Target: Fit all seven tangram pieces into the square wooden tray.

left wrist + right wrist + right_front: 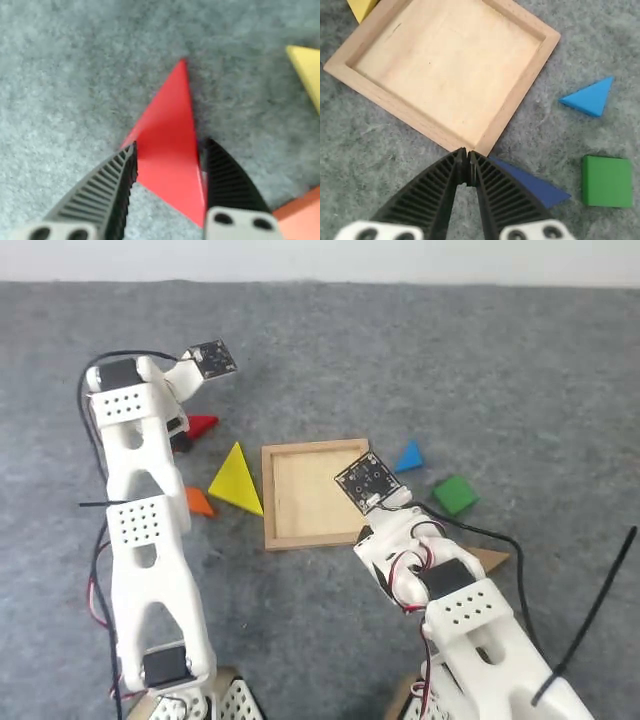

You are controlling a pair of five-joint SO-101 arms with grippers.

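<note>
Poised to pinch red triangle (170,135) with left jaws, risking slipping off tapering edges; holding right jaws clenched, empty, beside tray (268,500).

Pale smooth wooden tray (516,90), matt red triangle (170,150), fuzzy grey cloth mat (500,360).

No legible txt, nos., labels or signs anywhere. Only candidates are two small camera boards. One (366,480) sits over the right edge of the wooden tray (300,452). The other (214,359) is well off to the tray's upper left. Whatever is printed on either is too small to make out. Tray itself & the coloured pieces round it carry no markings I can read.
</note>
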